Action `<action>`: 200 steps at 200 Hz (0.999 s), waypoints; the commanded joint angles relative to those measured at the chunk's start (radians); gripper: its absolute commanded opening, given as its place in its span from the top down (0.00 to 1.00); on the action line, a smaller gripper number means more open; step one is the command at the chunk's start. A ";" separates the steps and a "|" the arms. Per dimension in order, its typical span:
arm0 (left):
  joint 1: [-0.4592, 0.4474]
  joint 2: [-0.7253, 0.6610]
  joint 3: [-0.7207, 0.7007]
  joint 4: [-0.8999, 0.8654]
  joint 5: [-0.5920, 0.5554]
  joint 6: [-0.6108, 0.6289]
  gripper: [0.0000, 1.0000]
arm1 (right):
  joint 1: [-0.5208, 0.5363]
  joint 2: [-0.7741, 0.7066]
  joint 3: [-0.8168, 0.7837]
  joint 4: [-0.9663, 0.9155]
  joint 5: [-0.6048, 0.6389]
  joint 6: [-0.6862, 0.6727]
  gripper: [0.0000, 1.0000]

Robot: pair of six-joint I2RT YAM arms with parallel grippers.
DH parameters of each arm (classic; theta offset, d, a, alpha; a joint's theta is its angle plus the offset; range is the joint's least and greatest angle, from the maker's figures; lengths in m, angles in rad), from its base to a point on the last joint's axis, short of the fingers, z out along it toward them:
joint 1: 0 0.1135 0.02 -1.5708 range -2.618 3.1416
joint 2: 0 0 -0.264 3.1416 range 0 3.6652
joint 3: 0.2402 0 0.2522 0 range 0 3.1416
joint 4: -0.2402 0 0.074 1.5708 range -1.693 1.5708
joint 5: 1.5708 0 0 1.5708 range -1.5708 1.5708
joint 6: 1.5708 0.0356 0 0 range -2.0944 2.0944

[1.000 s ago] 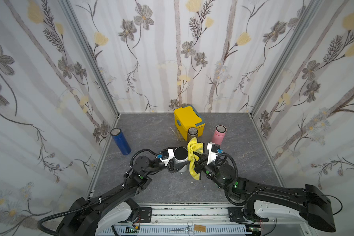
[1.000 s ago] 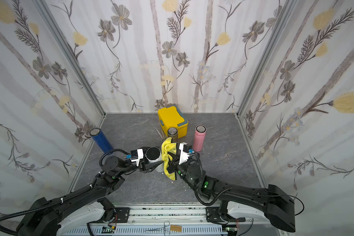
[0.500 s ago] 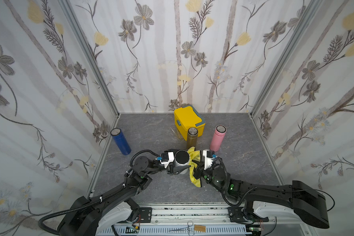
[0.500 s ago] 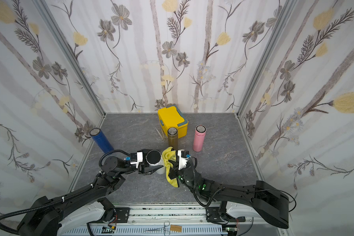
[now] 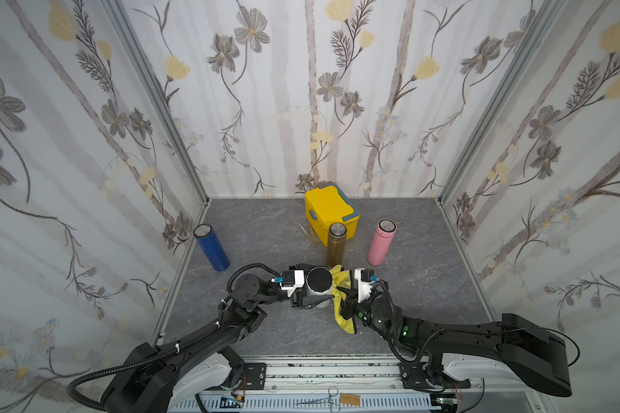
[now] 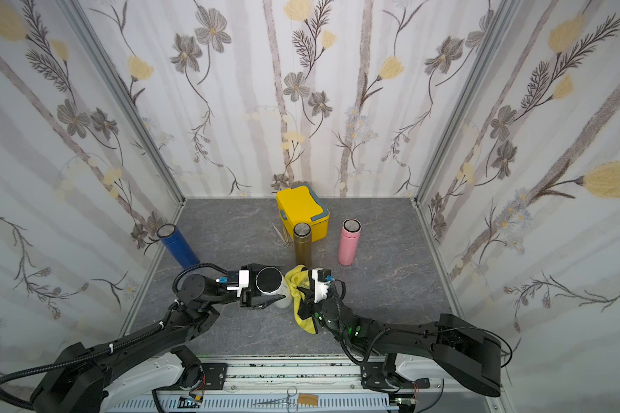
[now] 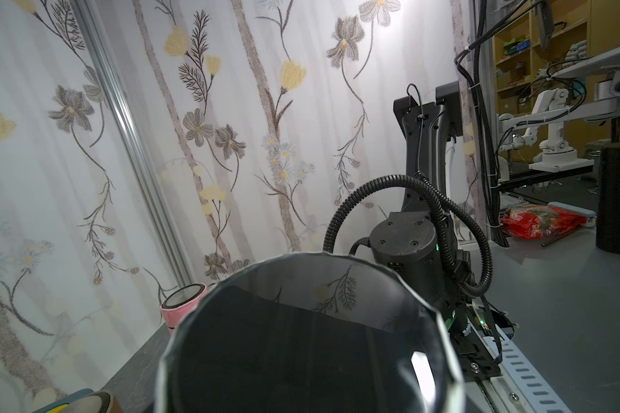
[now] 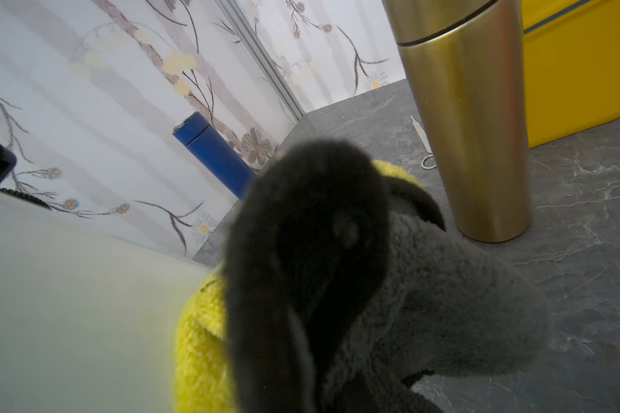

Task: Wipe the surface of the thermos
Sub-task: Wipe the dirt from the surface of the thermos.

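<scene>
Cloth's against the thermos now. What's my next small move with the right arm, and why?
Likely slide the right claw back up along the thermos wall, keeping the yellow cloth pressed on. The left claw is shut on the upright thermos, steadying it, and the cloth touches only the side facing the right claw, well below its top.

Closed left pincer [image 5: 317, 284] opposite closed right pincer [image 5: 346, 302]

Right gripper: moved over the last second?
Yes. In a top view the right gripper, shut on the yellow cloth, has shifted away from the gold thermos, toward the near edge of the table.
</scene>
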 commanded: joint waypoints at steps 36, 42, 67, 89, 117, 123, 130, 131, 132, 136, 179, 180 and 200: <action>-0.004 -0.011 -0.004 0.104 0.023 0.007 1.00 | 0.000 -0.111 0.180 -0.053 -0.050 -0.094 1.00; -0.003 -0.010 -0.002 0.100 0.026 0.008 1.00 | 0.000 -0.103 0.182 -0.045 -0.055 -0.091 1.00; -0.003 -0.008 -0.006 0.110 0.050 0.015 1.00 | -0.002 -0.026 0.131 0.014 -0.055 -0.045 1.00; -0.006 -0.014 -0.012 0.115 0.055 0.021 1.00 | -0.012 0.044 0.021 0.142 -0.063 0.024 1.00; -0.005 -0.015 -0.018 0.115 0.067 0.036 1.00 | -0.015 0.002 0.026 0.133 -0.084 -0.006 1.00; -0.004 -0.014 -0.019 0.115 0.070 0.039 1.00 | -0.016 -0.023 0.051 0.101 -0.093 -0.025 1.00; -0.004 -0.013 -0.017 0.111 0.073 0.042 1.00 | -0.016 -0.049 0.085 0.064 -0.101 -0.044 1.00; -0.004 -0.013 -0.017 0.110 0.074 0.043 1.00 | -0.016 -0.053 0.089 0.059 -0.105 -0.047 1.00; -0.004 -0.013 -0.017 0.109 0.075 0.044 1.00 | -0.016 -0.056 0.093 0.056 -0.107 -0.050 1.00; -0.004 -0.011 -0.017 0.105 0.081 0.049 1.00 | -0.015 -0.068 0.112 0.036 -0.117 -0.064 1.00; -0.006 -0.004 -0.010 0.064 0.120 0.095 1.00 | -0.017 -0.047 0.178 0.006 -0.177 -0.088 1.00; -0.006 -0.005 -0.010 0.064 0.121 0.096 1.00 | -0.017 -0.045 0.175 0.010 -0.176 -0.085 1.00; -0.006 -0.008 -0.012 0.052 0.128 0.112 1.00 | -0.021 0.049 0.090 0.109 -0.168 -0.026 1.00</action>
